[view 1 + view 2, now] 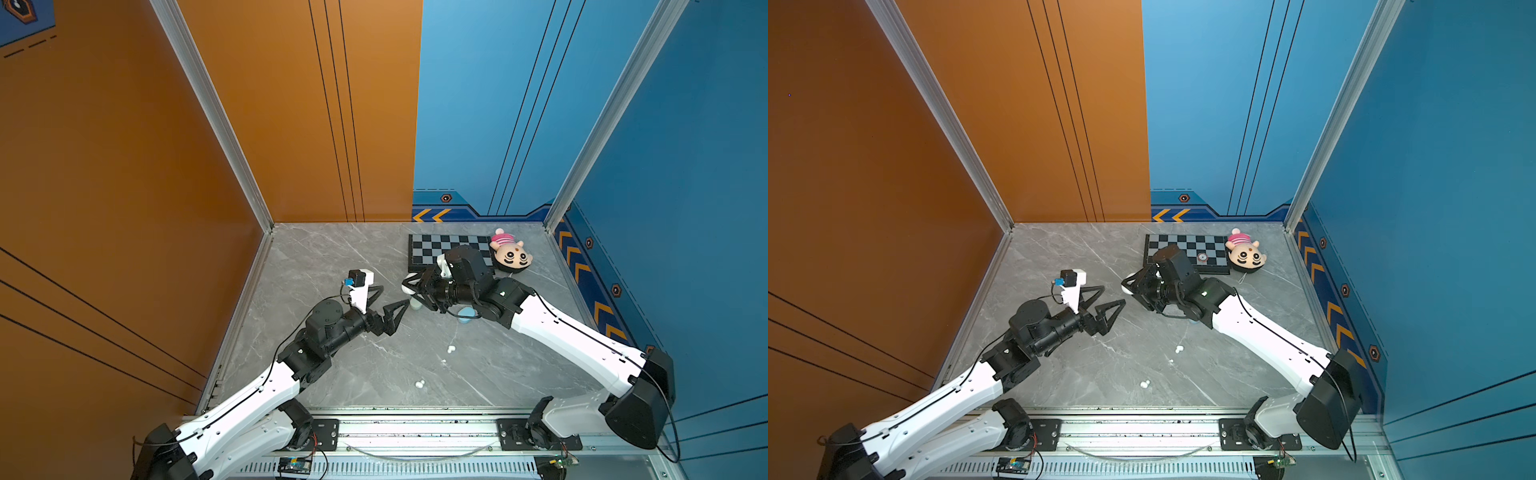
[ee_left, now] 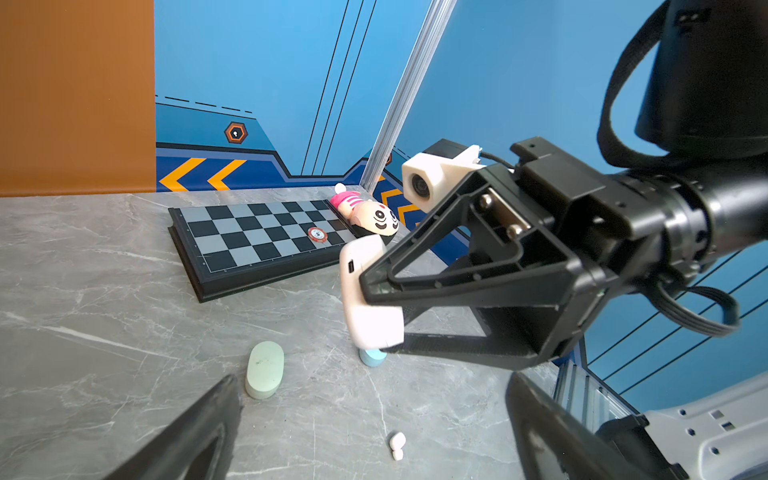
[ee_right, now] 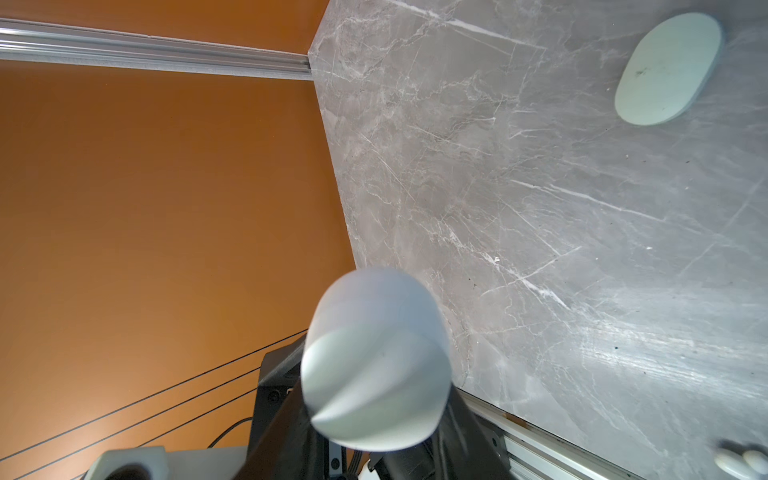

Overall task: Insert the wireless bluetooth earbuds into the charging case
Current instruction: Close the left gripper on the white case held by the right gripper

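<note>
White case (image 2: 354,266) in right claw (image 2: 377,318), over table (image 1: 332,257), well off every edge

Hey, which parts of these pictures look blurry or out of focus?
Right wrist view: the white case, close to the lens, is soft while the table is sharp. Left wrist view: the left gripper shows as dark blurred fingers; the white case is crisp there.

My left arm (image 1: 249,399) and right arm (image 1: 573,336) wear white shells over black joints, black cables along them. My right gripper (image 2: 377,316) has black open-frame triangular fingers (image 2: 478,291), silver screws (image 2: 485,202), a white camera housing (image 2: 432,174).
</note>
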You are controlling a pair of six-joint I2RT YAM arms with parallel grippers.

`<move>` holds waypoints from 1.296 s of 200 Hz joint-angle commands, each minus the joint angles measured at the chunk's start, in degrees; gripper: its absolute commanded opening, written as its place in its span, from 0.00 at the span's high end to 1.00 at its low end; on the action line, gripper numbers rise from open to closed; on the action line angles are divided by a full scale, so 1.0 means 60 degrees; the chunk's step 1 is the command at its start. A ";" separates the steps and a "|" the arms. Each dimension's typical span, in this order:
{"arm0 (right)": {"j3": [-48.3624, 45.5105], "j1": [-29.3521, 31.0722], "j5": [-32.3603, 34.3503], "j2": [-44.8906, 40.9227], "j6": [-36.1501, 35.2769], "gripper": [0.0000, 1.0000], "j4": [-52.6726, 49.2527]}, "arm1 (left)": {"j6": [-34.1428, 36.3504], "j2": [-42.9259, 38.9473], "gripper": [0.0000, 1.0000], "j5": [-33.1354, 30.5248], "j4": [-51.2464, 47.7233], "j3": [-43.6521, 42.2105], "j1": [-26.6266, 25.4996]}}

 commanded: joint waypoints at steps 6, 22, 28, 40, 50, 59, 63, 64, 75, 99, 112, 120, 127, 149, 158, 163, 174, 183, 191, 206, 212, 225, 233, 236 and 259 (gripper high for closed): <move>-0.0171 0.0161 0.0079 -0.0317 0.0291 0.78 0.0570 | -0.0292 0.0169 0.02 -0.0574 0.0606 -0.0069 -0.0095; -0.0267 0.0227 0.0047 -0.0354 0.0417 0.78 0.0810 | -0.0348 0.0326 0.02 -0.0636 0.0756 -0.0070 -0.0102; -0.0288 0.0255 0.0046 -0.0358 0.0466 0.78 0.0868 | -0.0365 0.0378 0.03 -0.0632 0.0773 -0.0045 -0.0103; -0.0316 0.0271 0.0031 -0.0357 0.0511 0.79 0.0930 | -0.0393 0.0488 0.03 -0.0677 0.0871 -0.0012 -0.0122; -0.0329 0.0328 0.0018 -0.0357 0.0540 0.78 0.0984 | -0.0402 0.0565 0.04 -0.0718 0.0916 0.0032 -0.0132; -0.0360 0.0358 -0.0012 -0.0363 0.0610 0.78 0.1090 | -0.0395 0.0636 0.05 -0.0770 0.0945 0.0044 -0.0146; -0.0386 0.0372 -0.0013 -0.0370 0.0651 0.79 0.1148 | -0.0387 0.0654 0.05 -0.0802 0.0949 0.0059 -0.0145; -0.0387 0.0380 -0.0013 -0.0369 0.0656 0.79 0.1170 | -0.0392 0.0664 0.05 -0.0808 0.0949 0.0061 -0.0146; -0.0447 0.0417 -0.0027 -0.0371 0.0786 0.79 0.1387 | -0.0360 0.0742 0.07 -0.0839 0.0964 0.0103 -0.0146; -0.0448 0.0514 -0.0084 -0.0346 0.0946 0.79 0.1647 | -0.0302 0.0899 0.11 -0.0969 0.1064 0.0151 -0.0146; -0.0434 0.0561 -0.0115 -0.0316 0.0954 0.79 0.1668 | -0.0308 0.0986 0.12 -0.1009 0.1178 0.0164 -0.0146; -0.0433 0.0599 -0.0130 -0.0305 0.0965 0.79 0.1689 | -0.0304 0.1042 0.13 -0.1031 0.1206 0.0187 -0.0146; -0.0448 0.0608 -0.0130 -0.0291 0.0976 0.79 0.1712 | -0.0309 0.1089 0.18 -0.1033 0.1235 0.0209 -0.0146; -0.0447 0.0667 -0.0162 -0.0261 0.1011 0.80 0.1779 | -0.0292 0.1213 0.20 -0.1107 0.1353 0.0242 -0.0146; -0.0447 0.0689 -0.0148 -0.0257 0.1013 0.80 0.1805 | -0.0279 0.1251 0.20 -0.1168 0.1402 0.0238 -0.0146; -0.0447 0.0694 -0.0156 -0.0257 0.1024 0.80 0.1818 | -0.0268 0.1276 0.21 -0.1213 0.1403 0.0254 -0.0147; -0.0446 0.0724 -0.0147 -0.0255 0.1047 0.80 0.1851 | -0.0229 0.1316 0.21 -0.1265 0.1403 0.0281 -0.0146; -0.0484 0.0753 -0.0158 -0.0257 0.1110 0.80 0.1947 | -0.0180 0.1359 0.23 -0.1282 0.1418 0.0315 -0.0145; -0.0500 0.0764 -0.0185 -0.0239 0.1193 0.80 0.2033 | -0.0144 0.1401 0.24 -0.1302 0.1418 0.0337 -0.0146; -0.0533 0.0798 -0.0216 -0.0220 0.1290 0.80 0.2178 | -0.0119 0.1475 0.28 -0.1349 0.1432 0.0386 -0.0146; -0.0509 0.0806 -0.0231 -0.0194 0.1305 0.81 0.2200 | -0.0093 0.1501 0.30 -0.1338 0.1447 0.0411 -0.0146; -0.0514 0.0811 -0.0223 -0.0199 0.1334 0.80 0.2227 | -0.0074 0.1535 0.35 -0.1302 0.1446 0.0460 -0.0146; -0.0512 0.0808 -0.0220 -0.0191 0.1335 0.80 0.2240 | -0.0060 0.1561 0.40 -0.1247 0.1447 0.0478 -0.0144; -0.0516 0.0809 -0.0218 -0.0192 0.1328 0.80 0.2234 | -0.0060 0.1566 0.42 -0.1222 0.1447 0.0488 -0.0137; -0.0563 0.0787 -0.0188 -0.0190 0.1320 0.80 0.2308 | -0.0073 0.1590 0.53 -0.1062 0.1436 0.0510 -0.0136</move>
